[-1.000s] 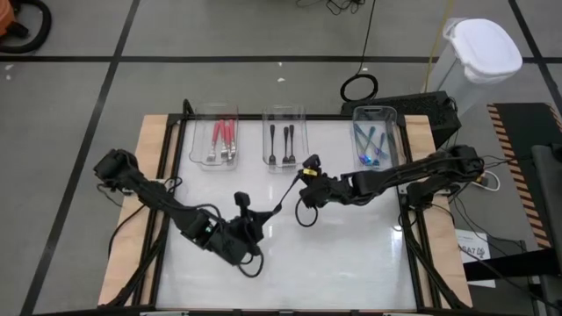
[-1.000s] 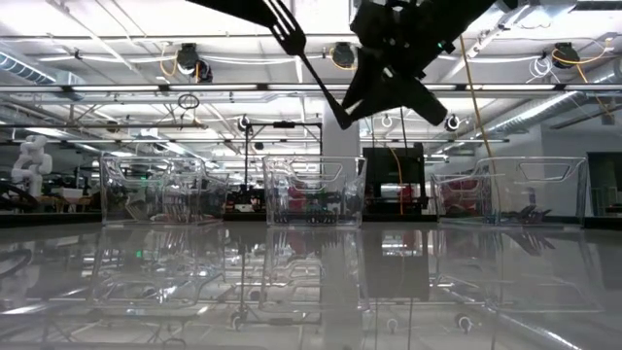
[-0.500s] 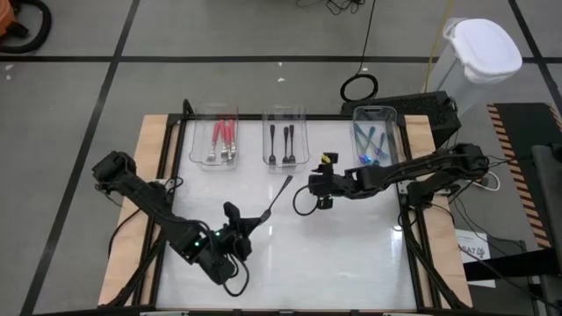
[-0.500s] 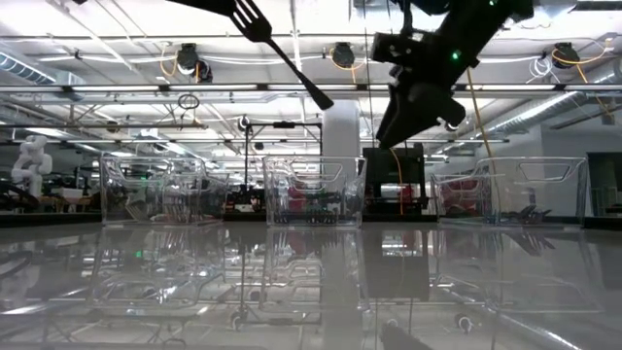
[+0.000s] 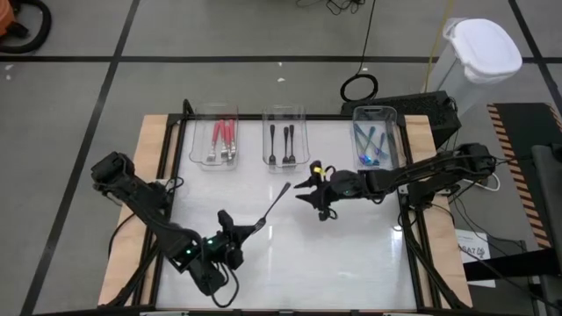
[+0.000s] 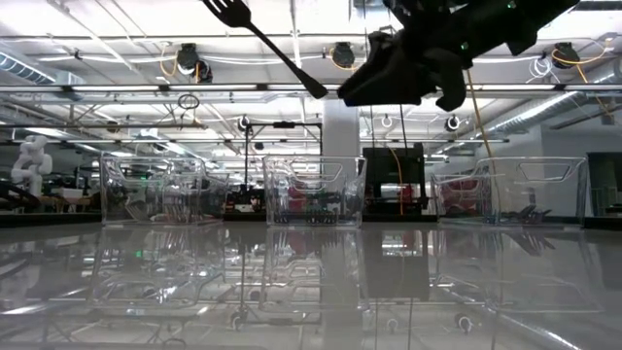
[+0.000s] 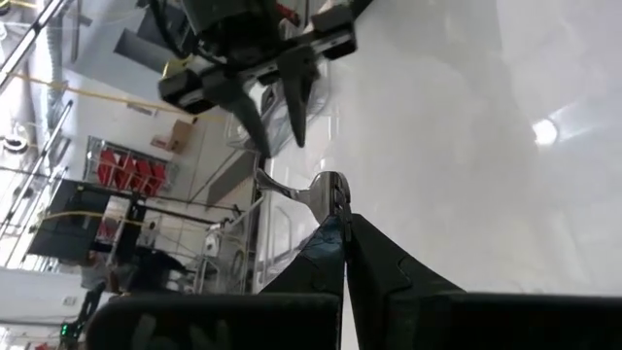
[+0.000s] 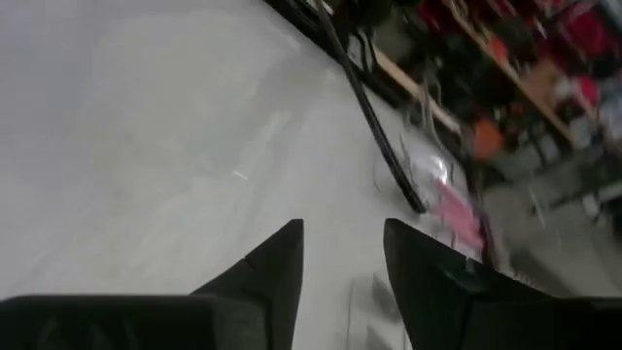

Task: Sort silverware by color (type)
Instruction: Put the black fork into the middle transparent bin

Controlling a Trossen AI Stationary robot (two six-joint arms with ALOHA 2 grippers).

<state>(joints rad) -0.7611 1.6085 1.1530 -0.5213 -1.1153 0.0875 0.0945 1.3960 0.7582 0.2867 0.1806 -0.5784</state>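
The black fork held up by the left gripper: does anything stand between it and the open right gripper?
Nothing visible does. The left gripper holds the black fork up by one end; its free end points at the right gripper, whose fingers stand open just beyond it, with only air between.

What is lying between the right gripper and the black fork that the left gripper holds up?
Nothing. In the high view, only bare white table shows in the small gap between the open right gripper and the black fork, which the left gripper holds shut.

grey tiled floor with black lines, white lidded bin beside the table, ceiling light strips, red shelving behind
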